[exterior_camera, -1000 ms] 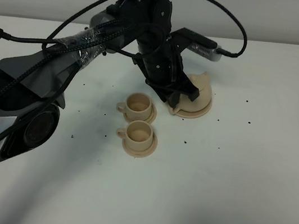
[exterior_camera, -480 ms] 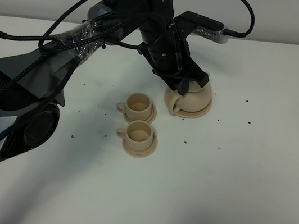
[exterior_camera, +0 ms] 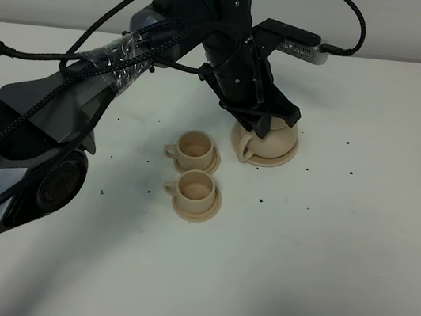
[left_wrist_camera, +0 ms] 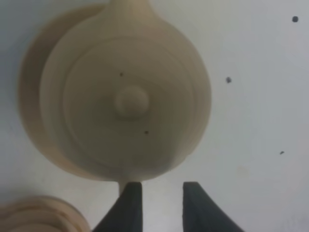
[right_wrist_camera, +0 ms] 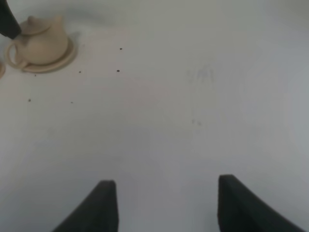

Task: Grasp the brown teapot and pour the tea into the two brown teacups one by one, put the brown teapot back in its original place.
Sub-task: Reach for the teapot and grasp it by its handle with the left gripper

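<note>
– White tabletop (exterior_camera: 324, 248) flecked with dark specks (exterior_camera: 350, 174), pale wall (exterior_camera: 391, 26) behind. Where does the brown teapot (exterior_camera: 271, 142) stand?

– Upright on the wide saucer (exterior_camera: 284, 160), lid on, its loop handle (exterior_camera: 248, 153) turned toward the cups.

– And the left gripper (exterior_camera: 268, 125)?

– Directly above the teapot. Its black body hides the lid in the high view. From the left wrist camera the lid's knob (left_wrist_camera: 131, 100) is in plain sight below, and the two dark fingers (left_wrist_camera: 131, 205) point down at the handle side of the teapot.

– How far apart are they?

– Only a narrow gap. Bare table shows through it, so nothing is clamped. A sliver of tan, apparently the handle, shows just beside one finger. Whether the two touch I cannot tell.

– The two brown teacups (exterior_camera: 195, 148) (exterior_camera: 196, 189)?

– Both upright, each on its own small saucer (exterior_camera: 211, 206). One sits just beside the teapot's saucer on the handle side. The other sits next to that one, farther from the teapot. Their handles point away from the teapot.

– The right gripper (right_wrist_camera: 164, 203)?

– Well apart from the teapot, over bare table, jaws spread wide with nothing in them. In its own camera the teapot is small and far off.
</note>
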